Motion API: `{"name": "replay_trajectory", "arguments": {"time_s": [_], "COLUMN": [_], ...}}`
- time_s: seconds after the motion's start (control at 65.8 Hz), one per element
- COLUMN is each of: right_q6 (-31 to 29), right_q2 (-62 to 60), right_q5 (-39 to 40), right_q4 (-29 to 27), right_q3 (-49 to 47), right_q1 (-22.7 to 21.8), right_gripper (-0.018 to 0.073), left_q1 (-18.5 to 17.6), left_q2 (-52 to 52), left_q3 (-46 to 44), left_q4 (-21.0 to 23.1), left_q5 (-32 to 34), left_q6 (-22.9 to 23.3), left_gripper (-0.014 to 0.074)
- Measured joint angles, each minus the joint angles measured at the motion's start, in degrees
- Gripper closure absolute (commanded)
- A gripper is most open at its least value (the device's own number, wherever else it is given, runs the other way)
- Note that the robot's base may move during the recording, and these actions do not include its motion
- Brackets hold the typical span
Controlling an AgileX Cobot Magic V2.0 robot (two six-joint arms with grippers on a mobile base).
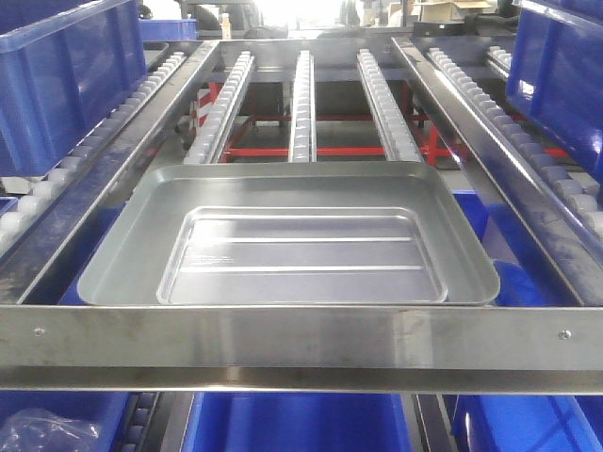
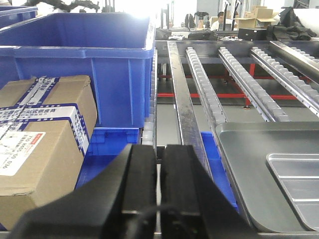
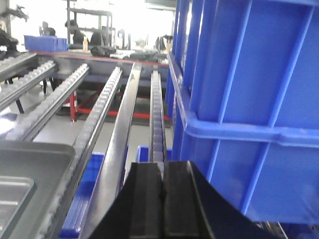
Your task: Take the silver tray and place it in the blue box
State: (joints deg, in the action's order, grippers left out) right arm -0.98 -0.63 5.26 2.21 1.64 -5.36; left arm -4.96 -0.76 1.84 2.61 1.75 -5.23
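The surface is a steel roller rack [image 1: 303, 104], with three narrow roller tracks running away from the camera between side rails, closed at the near end by a flat steel bar [image 1: 301, 339]. A red frame shows under the tracks and blue bins sit on the level below. Behind the rack the room is bright and washed out, with cardboard cartons and dark clutter far off. The silver tray [image 1: 292, 250] lies flat and open side up in the middle of the front view, on the near ends of the tracks and just behind the steel bar. It is shiny, shallow and rectangular with rounded corners, a sloping rim and a sunken centre crossed by two long ridges. Its long axis runs left to right across the frame, parallel to the bar, and the ridges run the same way. A blue box [image 1: 66, 85] with ribbed walls stands at the upper left and a second blue box [image 1: 561, 75] at the upper right, both apart from the tray. In the left wrist view a taped cardboard box [image 2: 40, 144] sits at the left below the blue box. The left claw [image 2: 159, 164] is pressed together on nothing, with the tray at the lower right. The right claw [image 3: 162, 179] is likewise pressed together and empty, beside the second blue box.
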Motion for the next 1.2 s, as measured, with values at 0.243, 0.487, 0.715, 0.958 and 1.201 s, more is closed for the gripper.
{"name": "replay_trajectory", "arguments": {"time_s": [0.243, 0.487, 0.715, 0.958, 1.201], "right_q6": [0.0, 0.0, 0.1, 0.1, 0.21], "right_q2": [0.0, 0.0, 10.15, 28.58, 36.29], "right_q5": [0.01, -11.46, -31.67, -46.22, -48.61], "right_q4": [0.0, -0.25, -2.21, -5.21, -9.45], "right_q3": [0.0, -3.82, -17.18, -25.3, -25.41], "right_q1": [0.0, 1.04, 4.78, 6.03, 6.03], "right_gripper": [0.0511, 0.0511, 0.0511, 0.0511, 0.0511], "left_q1": [0.0, 0.0, 0.0, 0.0, 0.0], "left_q2": [0.0, 0.0, 9.43, 28.59, 37.99], "left_q3": [0.0, -3.17, -17.77, -27.92, -28.43], "left_q4": [0.0, 1.47, 8.04, 13.37, 23.07], "left_q5": [0.0, -13.52, -31.22, -43.57, -43.71], "left_q6": [0.0, 0.0, 0.0, 0.0, 0.0], "left_gripper": [0.0582, 0.0582, 0.0582, 0.0582, 0.0582]}}
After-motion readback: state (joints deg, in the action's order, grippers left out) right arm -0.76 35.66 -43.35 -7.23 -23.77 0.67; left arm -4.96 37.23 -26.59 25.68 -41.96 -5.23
